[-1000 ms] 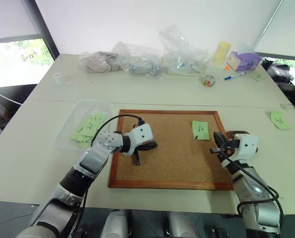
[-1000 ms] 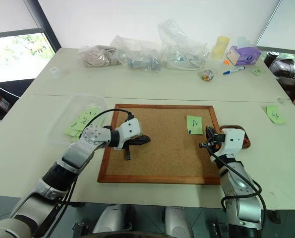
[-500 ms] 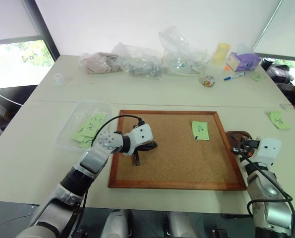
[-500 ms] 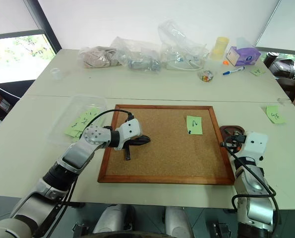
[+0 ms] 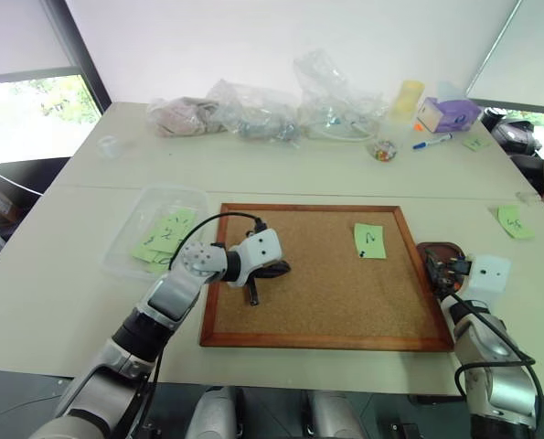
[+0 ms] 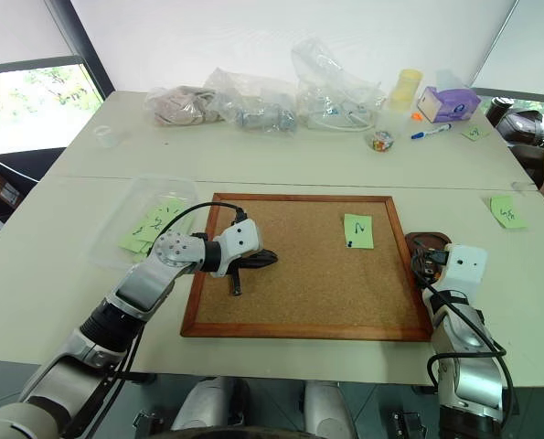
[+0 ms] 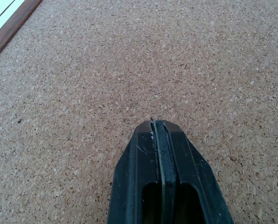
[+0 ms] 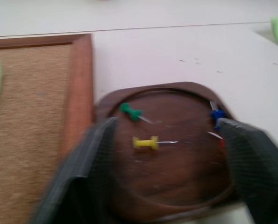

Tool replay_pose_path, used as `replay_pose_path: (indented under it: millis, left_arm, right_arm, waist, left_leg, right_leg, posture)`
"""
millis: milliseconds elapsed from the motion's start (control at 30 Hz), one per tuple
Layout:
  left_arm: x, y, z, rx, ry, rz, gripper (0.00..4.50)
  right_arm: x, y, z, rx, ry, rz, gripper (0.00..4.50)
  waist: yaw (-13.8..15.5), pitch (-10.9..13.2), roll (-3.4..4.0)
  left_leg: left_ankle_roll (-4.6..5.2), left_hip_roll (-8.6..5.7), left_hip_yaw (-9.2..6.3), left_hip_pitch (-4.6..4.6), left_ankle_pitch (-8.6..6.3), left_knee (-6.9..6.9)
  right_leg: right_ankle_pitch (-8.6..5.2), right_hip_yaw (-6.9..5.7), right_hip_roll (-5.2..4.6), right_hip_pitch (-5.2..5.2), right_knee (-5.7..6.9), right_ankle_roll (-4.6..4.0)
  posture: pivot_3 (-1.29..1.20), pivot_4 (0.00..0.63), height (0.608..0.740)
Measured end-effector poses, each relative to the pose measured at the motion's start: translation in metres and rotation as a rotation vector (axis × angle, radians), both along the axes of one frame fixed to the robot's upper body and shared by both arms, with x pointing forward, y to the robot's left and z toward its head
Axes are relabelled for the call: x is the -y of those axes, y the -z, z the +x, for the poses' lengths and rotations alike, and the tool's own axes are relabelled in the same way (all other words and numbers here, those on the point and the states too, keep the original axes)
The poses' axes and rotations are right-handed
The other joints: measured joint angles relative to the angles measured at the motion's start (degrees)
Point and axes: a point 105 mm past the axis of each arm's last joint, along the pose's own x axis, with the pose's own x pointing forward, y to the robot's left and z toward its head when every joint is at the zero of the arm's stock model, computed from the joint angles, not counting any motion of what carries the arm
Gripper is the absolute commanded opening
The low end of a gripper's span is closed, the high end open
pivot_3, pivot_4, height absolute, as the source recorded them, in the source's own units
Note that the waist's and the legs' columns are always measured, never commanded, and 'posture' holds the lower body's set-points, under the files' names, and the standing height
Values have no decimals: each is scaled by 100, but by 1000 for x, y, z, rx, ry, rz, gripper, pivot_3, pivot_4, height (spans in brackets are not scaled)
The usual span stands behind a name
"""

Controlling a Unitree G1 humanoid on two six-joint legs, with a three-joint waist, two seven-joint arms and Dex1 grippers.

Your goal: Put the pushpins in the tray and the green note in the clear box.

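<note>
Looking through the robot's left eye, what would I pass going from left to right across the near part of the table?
Shallow clear plastic box holding green notes → left gripper, shut, over the wood-framed corkboard → light green square note with a "2" squiggle → small dark brown tray → another green note.

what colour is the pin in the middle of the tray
Yellow pushpin, clearest in the right wrist view.

Broad off-white desk (image 5: 61, 302) here, with a seam running straight across it. Behind it stands a plain white wall (image 5: 253, 37). Over on the left, a window (image 5: 29, 114) with a dark frame and a white blind lowered over its upper part; green foliage glows outside, and daylight washes evenly over the whole surface. At upper right, a white slanted panel (image 5: 528, 55). Below the desk's near edge, a dark grey floor (image 5: 16, 398).
</note>
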Motion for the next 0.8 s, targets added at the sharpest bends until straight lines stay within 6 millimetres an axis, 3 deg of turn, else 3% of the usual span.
replay_pose_path:
  millis: [267, 400, 533, 733, 800]
  left_arm:
    - [0, 0, 0, 4, 3, -2, 0]
    - [0, 0, 0, 6, 4, -2, 0]
    - [0, 0, 0, 6, 4, -1, 0]
    - [1, 0, 0, 7, 6, -4, 0]
    - [1, 0, 0, 7, 7, -4, 0]
  right_arm:
    - [-3, -2, 0, 27, -7, 5, 4468]
    - [-9, -22, 2, 122, -43, -26, 4468]
    - [-44, -51, 9, 213, -224, -68, 4468]
    - [-108, -30, 13, 118, -497, -7, 4468]
    - [-118, -25, 12, 99, -537, 7, 4468]
  waist:
    - [2, 0, 0]
    - [2, 1, 1]
    - [0, 1, 1]
    - [3, 1, 0]
    - [4, 1, 0]
  left_leg:
    - [-1, 1, 0, 3, 0, -3]
    - [-1, 0, 0, 1, -1, -3]
    - [-1, 2, -3, 2, -1, -4]
    - [-1, 0, -5, -3, -1, -4]
    - [-2, 0, -7, -5, -1, -4]
  right_leg:
    - [0, 0, -8, 2, -2, -1]
    - [0, 0, -13, 1, -3, -1]
    - [0, -1, -20, 2, -3, -2]
    - [-2, -12, -42, 0, -6, -7]
    - [-3, -14, -44, 0, -6, -8]
  posture:
    - [0, 150, 737]
    - [0, 150, 737]
    - [0, 150, 737]
    - [0, 150, 737]
    - [0, 150, 737]
